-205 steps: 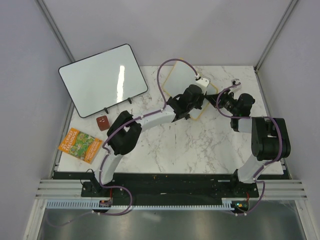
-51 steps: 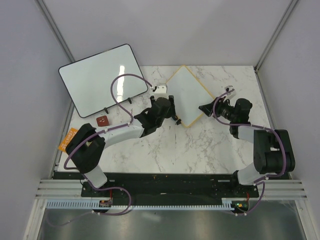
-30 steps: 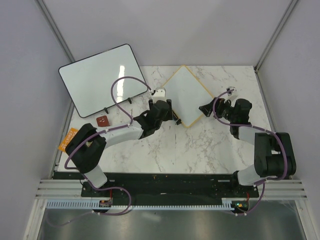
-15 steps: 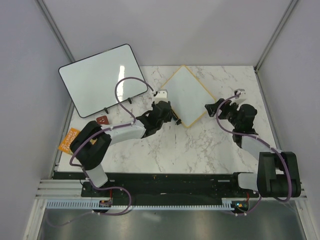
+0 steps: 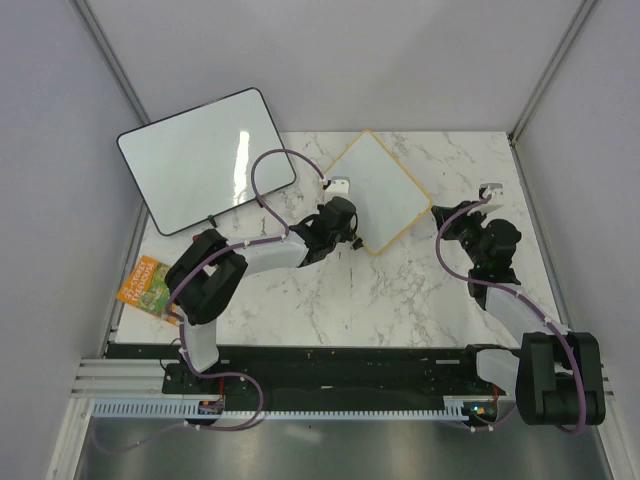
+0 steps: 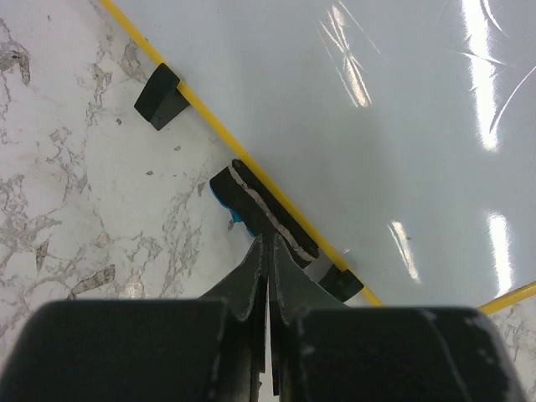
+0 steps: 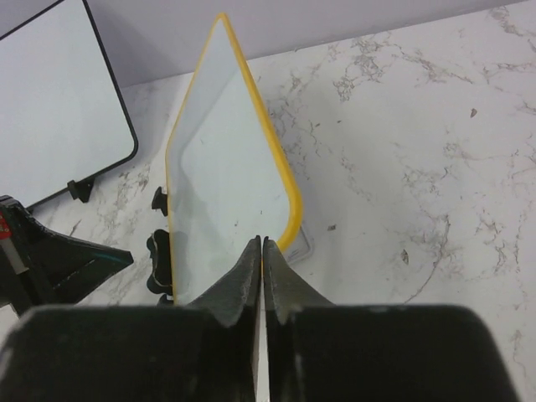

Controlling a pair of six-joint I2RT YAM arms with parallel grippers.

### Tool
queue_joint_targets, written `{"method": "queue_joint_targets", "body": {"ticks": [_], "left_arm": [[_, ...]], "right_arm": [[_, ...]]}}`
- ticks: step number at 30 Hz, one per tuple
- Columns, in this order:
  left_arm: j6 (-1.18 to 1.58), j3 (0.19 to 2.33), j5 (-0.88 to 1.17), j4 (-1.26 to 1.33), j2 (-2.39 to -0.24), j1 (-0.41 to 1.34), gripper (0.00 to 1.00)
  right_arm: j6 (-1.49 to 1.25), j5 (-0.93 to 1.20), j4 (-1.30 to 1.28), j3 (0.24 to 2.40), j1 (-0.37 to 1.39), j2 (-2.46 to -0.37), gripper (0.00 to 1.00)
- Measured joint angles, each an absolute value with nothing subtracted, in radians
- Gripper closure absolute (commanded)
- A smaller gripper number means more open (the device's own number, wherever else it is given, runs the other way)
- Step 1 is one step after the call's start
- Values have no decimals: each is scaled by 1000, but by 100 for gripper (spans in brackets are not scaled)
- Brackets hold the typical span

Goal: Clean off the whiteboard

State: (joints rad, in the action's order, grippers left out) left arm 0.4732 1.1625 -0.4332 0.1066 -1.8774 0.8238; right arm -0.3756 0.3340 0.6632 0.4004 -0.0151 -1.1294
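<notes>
The eraser (image 6: 264,209) rests against the clean whiteboard (image 6: 368,109), mid-frame — wiping looks done (left gripper (image 6: 266,249), right gripper (image 7: 261,247) both pinched together, empty).

The top external view looks steeply down from above and behind the arm bases, far enough off to take in the whole marble tabletop (image 5: 400,290) and both arms. The left wrist view sits very close, looking down past its own jaws at one framed edge of the whiteboard (image 6: 377,100). The right wrist view stands farther back and higher, facing across the tabletop at the same whiteboard. Behind it stands the larger black-framed whiteboard (image 7: 50,109), which the top view also covers.
</notes>
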Motion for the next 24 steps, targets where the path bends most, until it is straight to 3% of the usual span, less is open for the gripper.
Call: {"method": "queue_joint_targets", "body": {"ticks": [13,24], "left_arm": [[458,1288,-398,97,-2003,819,98],[479,1259,-393,-4,-1974,817,98]], "right_arm": [[-377,331,682,393,-15,-1124,100],[-377,313,682,383,-15,-1110,100]]}}
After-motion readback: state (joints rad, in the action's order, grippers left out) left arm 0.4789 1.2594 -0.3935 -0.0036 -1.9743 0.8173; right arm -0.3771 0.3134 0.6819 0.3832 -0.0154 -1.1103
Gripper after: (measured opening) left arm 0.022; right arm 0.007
